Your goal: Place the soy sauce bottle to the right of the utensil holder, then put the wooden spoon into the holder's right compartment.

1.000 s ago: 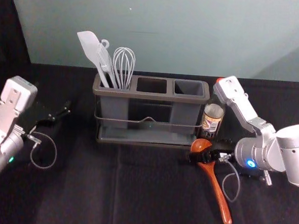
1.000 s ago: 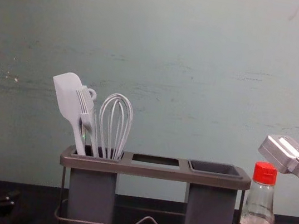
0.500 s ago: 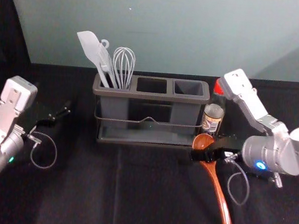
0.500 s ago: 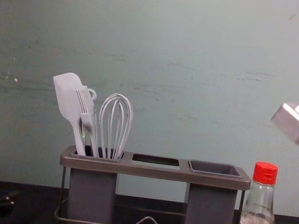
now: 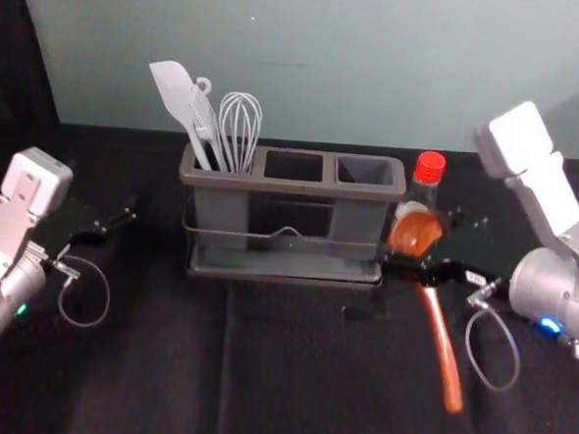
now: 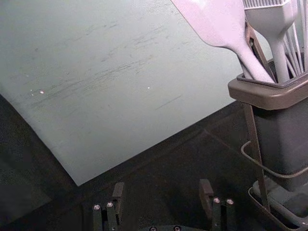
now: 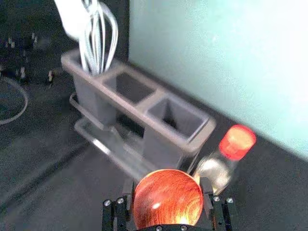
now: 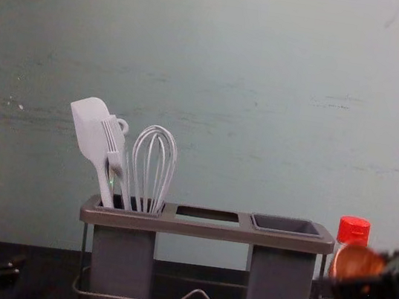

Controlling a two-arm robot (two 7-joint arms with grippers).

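We find the right gripper clamped on the wooden spoon, seemingly just below its bowl, though dark fingers against the dark surface hamper us. The spoon is raised and tilted, bowl uppermost, in front of the soy sauce bottle. The bottle stands upright just beside the utensil holder's right end, towards the surface's far edge. We note the left gripper parked over the surface's left side, fingers apart.
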